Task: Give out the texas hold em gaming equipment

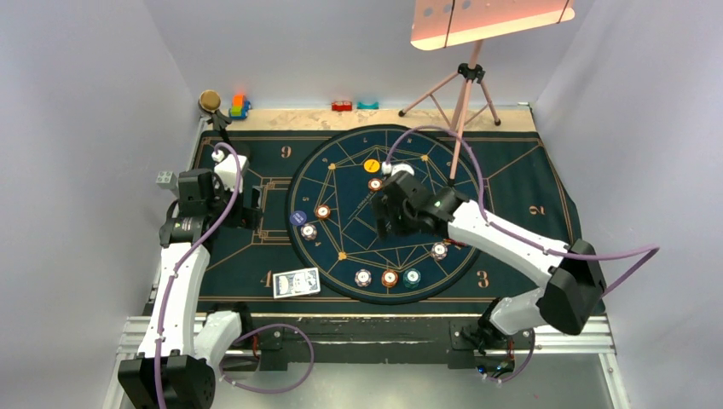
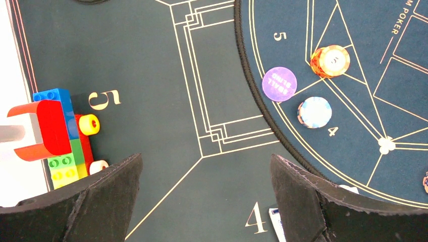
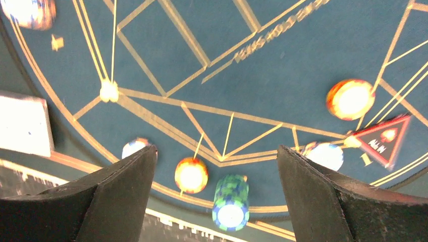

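Observation:
Chips lie round the circular mat (image 1: 341,183): orange chips (image 1: 322,210), white chips (image 1: 363,277), a teal stack (image 1: 413,276) and a blue round token (image 1: 297,217). A red triangular token (image 3: 384,141) lies beside a white chip (image 3: 325,154). The blue-backed cards (image 1: 296,281) rest at the mat's near left. My right gripper (image 3: 217,151) hangs open over the circle with nothing between its fingers; the teal stack (image 3: 230,201) and an orange chip (image 3: 191,174) stand on the mat below the gap. My left gripper (image 2: 206,166) is open and empty above the mat near the gold "4", left of a purple token (image 2: 279,83).
Colourful toy blocks (image 2: 60,131) sit at the mat's left edge, close to my left finger. More blocks (image 1: 239,106) and a brown round object (image 1: 210,100) stand at the far left. A tripod (image 1: 465,85) stands at the back, and a yellow token (image 1: 371,165) lies far in the circle.

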Robot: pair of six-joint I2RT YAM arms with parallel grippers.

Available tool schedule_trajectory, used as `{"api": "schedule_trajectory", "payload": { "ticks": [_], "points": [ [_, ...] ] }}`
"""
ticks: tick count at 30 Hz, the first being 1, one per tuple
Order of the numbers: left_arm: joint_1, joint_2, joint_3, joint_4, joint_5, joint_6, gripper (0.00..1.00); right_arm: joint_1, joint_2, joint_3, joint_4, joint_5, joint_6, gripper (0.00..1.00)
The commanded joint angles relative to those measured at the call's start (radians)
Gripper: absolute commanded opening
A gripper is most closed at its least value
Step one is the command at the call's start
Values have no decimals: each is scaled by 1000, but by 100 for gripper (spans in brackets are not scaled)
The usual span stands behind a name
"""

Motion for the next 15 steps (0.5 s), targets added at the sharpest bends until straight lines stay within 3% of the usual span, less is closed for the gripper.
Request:
{"api": "schedule_trajectory", "payload": {
  "ticks": [1,11,15],
  "points": [
    [8,-12,-5,28,12,10,100,86,-66,-85,-81,-15,57,93],
    [8,-11,-5,27,12,9,100,181,-147,-211,-140,-57,131,98],
    [8,-13,-5,26,12,9,100,182,-140,-252,-120,-83,159,93]
  ]
}}
